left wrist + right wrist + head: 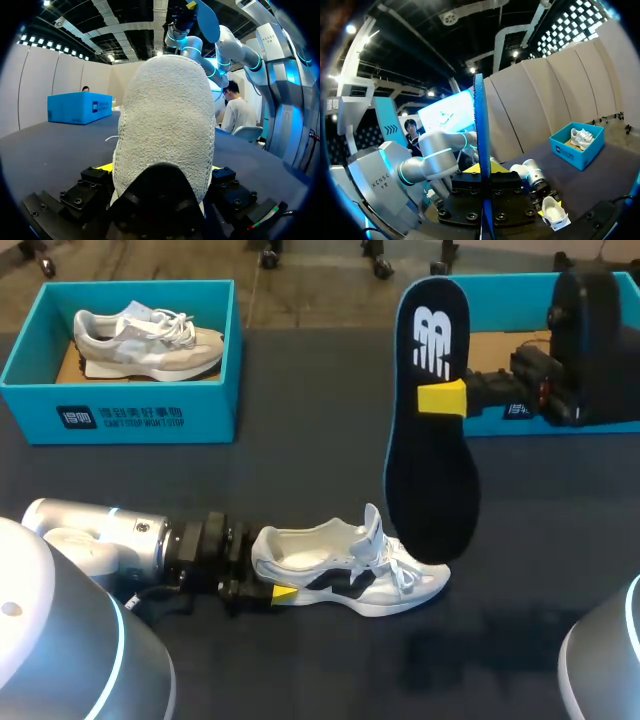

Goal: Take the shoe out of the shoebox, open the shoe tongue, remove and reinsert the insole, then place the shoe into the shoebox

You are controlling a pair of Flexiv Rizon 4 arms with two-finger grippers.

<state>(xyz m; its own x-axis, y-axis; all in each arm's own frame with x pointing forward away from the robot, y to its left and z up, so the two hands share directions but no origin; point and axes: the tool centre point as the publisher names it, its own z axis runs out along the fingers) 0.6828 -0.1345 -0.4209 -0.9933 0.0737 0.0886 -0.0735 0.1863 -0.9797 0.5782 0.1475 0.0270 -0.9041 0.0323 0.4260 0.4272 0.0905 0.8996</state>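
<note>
A white shoe with black side panels stands upright on the dark table, toe to the right and tongue pulled up. My left gripper is shut on its heel; in the left wrist view the grey heel fills the gap between the fingers. Above the shoe's toe, a dark insole with a blue edge hangs nearly upright, and my right gripper is shut on it near its upper part. The right wrist view shows the insole edge-on between the jaws of the right gripper, with the shoe far below.
A blue shoebox at the back left holds a second, beige shoe. Another blue shoebox stands at the back right, partly hidden behind my right arm and the insole.
</note>
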